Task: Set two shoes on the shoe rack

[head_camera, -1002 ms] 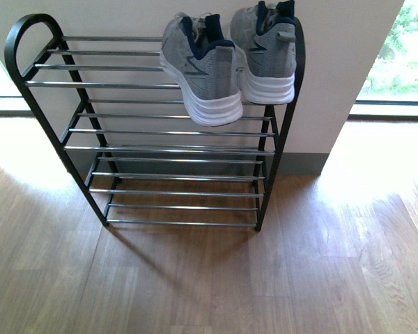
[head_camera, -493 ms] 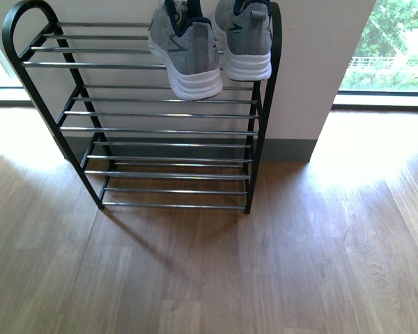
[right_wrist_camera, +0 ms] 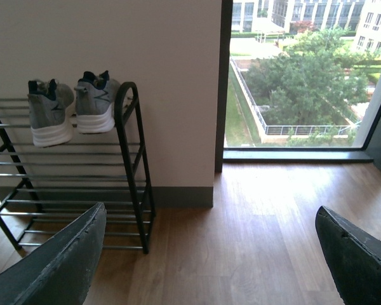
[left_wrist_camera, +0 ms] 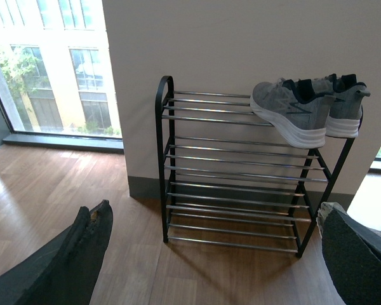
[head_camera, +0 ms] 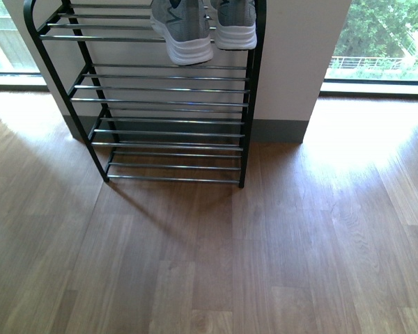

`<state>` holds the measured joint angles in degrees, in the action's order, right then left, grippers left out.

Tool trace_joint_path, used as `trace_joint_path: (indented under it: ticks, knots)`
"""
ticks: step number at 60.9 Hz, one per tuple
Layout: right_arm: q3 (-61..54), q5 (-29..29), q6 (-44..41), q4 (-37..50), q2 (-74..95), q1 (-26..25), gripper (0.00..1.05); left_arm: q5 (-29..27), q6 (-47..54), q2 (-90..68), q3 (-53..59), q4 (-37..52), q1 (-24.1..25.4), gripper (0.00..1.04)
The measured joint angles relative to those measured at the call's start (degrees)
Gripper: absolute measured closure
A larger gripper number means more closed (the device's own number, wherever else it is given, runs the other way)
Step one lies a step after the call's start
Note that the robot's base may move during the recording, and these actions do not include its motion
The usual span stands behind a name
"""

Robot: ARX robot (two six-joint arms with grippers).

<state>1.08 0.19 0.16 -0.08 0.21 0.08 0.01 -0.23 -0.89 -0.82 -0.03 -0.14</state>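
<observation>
Left gripper (left_wrist_camera: 211,211), right gripper (right_wrist_camera: 209,213) splayed wide; sneakers (left_wrist_camera: 292,114) atop rack (left_wrist_camera: 160,165), well away.

— What's the room like from where you sit?
— I see a brown wood-plank floor (head_camera: 265,264), a plain white wall (head_camera: 299,56) with grey skirting (head_camera: 279,130), and tall dark-framed windows (right_wrist_camera: 298,76) on either side, daylight glaring on the boards.

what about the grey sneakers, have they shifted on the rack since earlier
No. The sneakers stay at the right end of the top tier of the rack, heels overhanging; rack and sneakers rose in the front view together, so the camera moved.
</observation>
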Motion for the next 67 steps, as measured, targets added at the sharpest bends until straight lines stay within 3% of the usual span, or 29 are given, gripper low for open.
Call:
trace_joint_path:
  ticks: [67]
  knots:
    - [0.02,0.00,0.00,0.00,0.00,-0.02,0.09,0.09,0.00,0.02,0.02,0.00,0.04,0.09]
